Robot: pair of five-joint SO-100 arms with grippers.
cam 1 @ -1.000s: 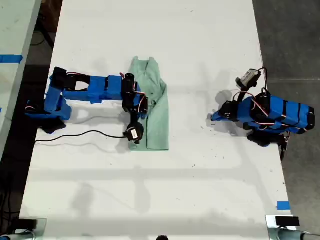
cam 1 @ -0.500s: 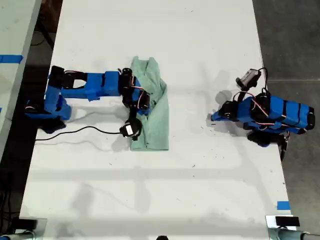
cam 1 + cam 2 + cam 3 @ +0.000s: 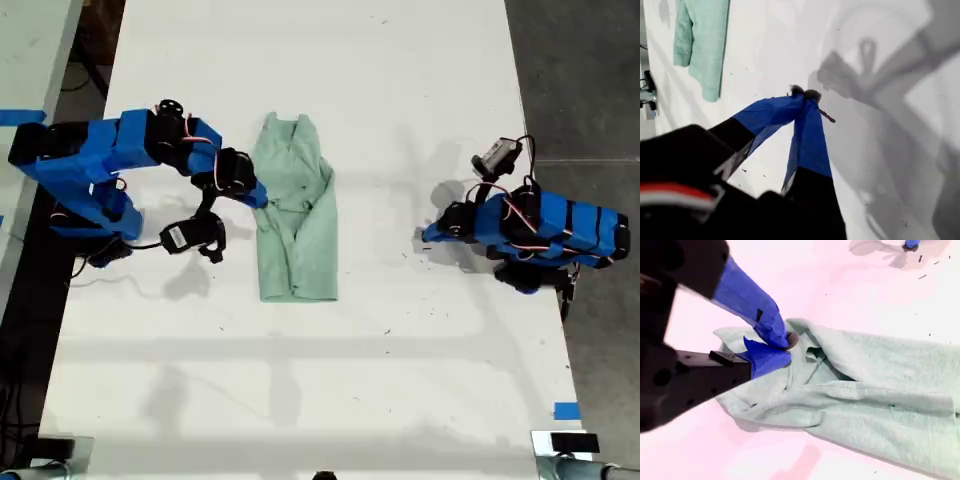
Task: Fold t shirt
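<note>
One t shirt, soft, light and limp, lies on the counter; grab its hem. My second hand and first hand are both closed, empty.

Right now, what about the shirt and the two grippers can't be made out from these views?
- My second gripper: whether its closed tips pinch the t shirt or just rest on it; the fingers cover the contact.
- Shirt's far end: cut off by the second wrist view's edge.
- My first gripper: partly hidden under its arm in the exterior view.
</note>
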